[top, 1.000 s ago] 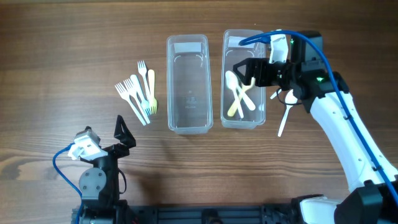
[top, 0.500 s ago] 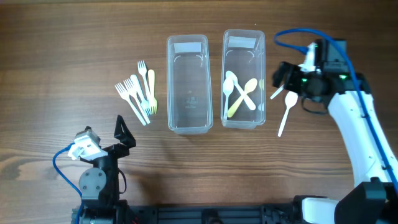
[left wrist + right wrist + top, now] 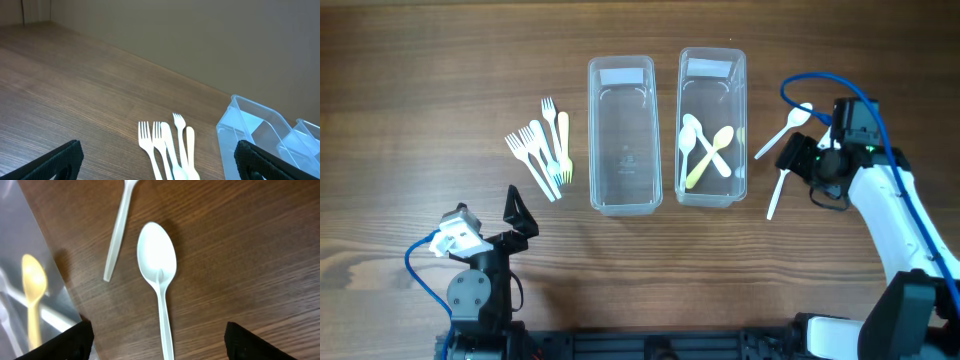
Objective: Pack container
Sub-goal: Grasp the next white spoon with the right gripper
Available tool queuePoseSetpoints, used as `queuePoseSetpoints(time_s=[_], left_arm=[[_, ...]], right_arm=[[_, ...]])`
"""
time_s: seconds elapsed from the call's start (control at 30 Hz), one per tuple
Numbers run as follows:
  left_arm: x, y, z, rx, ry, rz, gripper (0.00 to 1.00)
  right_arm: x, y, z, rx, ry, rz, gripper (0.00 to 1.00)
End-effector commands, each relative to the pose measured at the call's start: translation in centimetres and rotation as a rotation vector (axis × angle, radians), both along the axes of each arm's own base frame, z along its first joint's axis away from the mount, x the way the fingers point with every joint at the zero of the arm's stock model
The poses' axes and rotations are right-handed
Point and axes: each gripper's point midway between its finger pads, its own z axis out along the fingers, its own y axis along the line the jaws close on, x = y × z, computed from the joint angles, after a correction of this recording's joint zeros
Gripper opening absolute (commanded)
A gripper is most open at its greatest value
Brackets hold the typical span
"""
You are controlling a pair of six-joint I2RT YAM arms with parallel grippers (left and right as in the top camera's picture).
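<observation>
Spoons (image 3: 156,255), two, smooth white plastic, lie on grained wood (image 3: 420,80) right of two clear rectangular tubs (image 3: 622,150); left pincer (image 3: 159,160) and right pincer (image 3: 793,157) gape wide.

No legible text, brand, number or sign in any view. On the floor of the left clear container (image 3: 592,130), faint embossed marks (image 3: 625,158), too small to read from overhead. At the far end of that container a pale rectangular patch (image 3: 620,76), and a second pale patch (image 3: 710,68) at the far end of the right clear container (image 3: 742,120); both blank as far as can be told. Close up in the right wrist view, a white plastic spoon (image 3: 157,262), plain on bowl and handle, bare of lettering.
</observation>
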Motion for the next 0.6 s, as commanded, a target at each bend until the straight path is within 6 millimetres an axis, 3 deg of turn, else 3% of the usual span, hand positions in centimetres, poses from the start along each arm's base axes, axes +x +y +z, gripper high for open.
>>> queuePoseSetpoints(time_s=[0.0,0.13,0.27,0.57], left_arm=[[0.0,0.1,-0.3,0.012,0.006,0.003,1.0],[0.0,0.1,-0.3,0.012,0.006,0.003,1.0],[0.0,0.1,-0.3,0.012,0.006,0.003,1.0],[0.0,0.1,-0.3,0.012,0.006,0.003,1.0]], right_arm=[[-0.7,1.2,-2.4,0.021,0.062,0.012,0.8],[-0.7,2.2,-4.3,0.02,0.108,0.025,0.76],[-0.4,2.4,-5.2,0.027,0.12,0.007,0.66],[0.3,1.5,-6.6,-0.024,0.12,-0.015,0.58]])
